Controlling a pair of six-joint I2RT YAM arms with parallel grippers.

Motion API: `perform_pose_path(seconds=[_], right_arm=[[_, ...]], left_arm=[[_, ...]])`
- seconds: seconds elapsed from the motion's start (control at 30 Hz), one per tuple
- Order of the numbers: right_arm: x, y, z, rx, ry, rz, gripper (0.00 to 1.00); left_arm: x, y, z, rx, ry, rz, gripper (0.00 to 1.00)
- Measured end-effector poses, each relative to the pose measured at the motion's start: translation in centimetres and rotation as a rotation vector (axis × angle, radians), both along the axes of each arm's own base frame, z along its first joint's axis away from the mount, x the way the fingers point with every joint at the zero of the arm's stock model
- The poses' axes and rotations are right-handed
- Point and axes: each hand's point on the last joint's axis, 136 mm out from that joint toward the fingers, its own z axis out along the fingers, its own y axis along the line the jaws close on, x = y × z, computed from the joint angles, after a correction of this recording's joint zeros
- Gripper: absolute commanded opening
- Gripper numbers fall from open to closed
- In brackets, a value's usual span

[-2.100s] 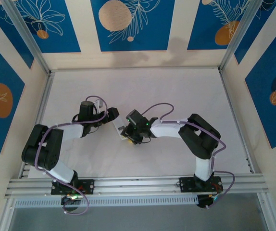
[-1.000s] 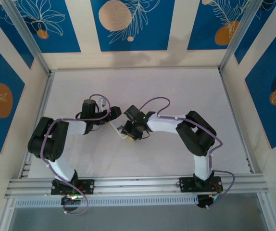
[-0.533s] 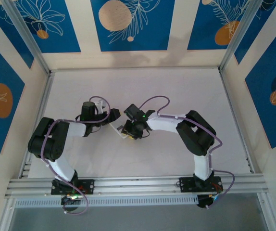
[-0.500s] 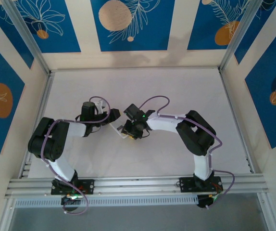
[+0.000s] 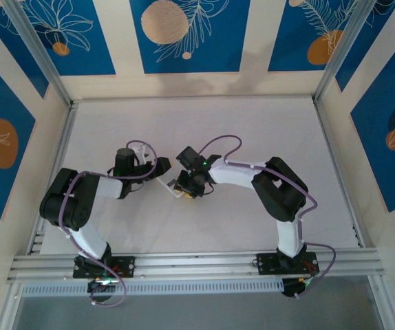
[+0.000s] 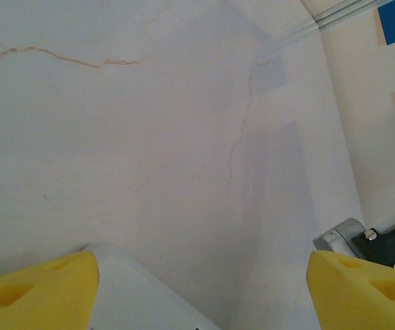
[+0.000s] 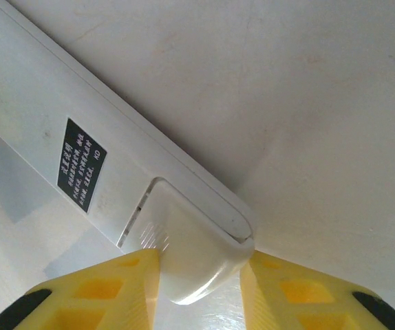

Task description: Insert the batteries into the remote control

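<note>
The remote control [image 5: 169, 184] lies white and flat on the table between both grippers. In the right wrist view the remote control [image 7: 135, 158] shows its back with a dark label [image 7: 80, 165]. A loose white battery cover [image 7: 197, 254] sits tilted at its end. My right gripper [image 7: 201, 275] is shut on that cover, at the right gripper [image 5: 182, 189] in the top view. My left gripper [image 5: 157, 176] stands open at the remote's left end. The remote's rounded end [image 6: 135, 299] rests against both yellow fingers. The batteries are hidden.
The white table [image 5: 252, 124] is walled on three sides by blue and cream panels. An aluminium rail [image 5: 184, 261] with both arm bases runs along the near edge. A grey and black part of the other arm [image 6: 363, 237] shows beside my left gripper's right finger.
My left gripper has come down and in to the remote's left end, and its jaws have narrowed a little. The right gripper has shifted slightly up and left, still holding the cover.
</note>
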Motion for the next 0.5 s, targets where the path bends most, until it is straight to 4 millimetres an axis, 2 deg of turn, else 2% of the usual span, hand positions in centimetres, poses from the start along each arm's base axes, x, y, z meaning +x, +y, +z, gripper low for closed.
perform_pose_path(seconds=[0.13,0.33,0.5], right_arm=[[-0.04,0.04,-0.28,-0.003,0.013,0.002,0.38],[0.20,-0.15,-0.26,-0.011,0.005,-0.003,0.45],[0.17,-0.68,-0.33,-0.028,-0.001,-0.010,0.46]], left_arm=[[-0.10,0.03,0.12,-0.011,-0.005,0.006,0.78],[-0.54,0.55,0.01,0.007,0.007,0.030,0.78],[-0.76,0.91,-0.17,0.025,0.026,0.047,0.78]])
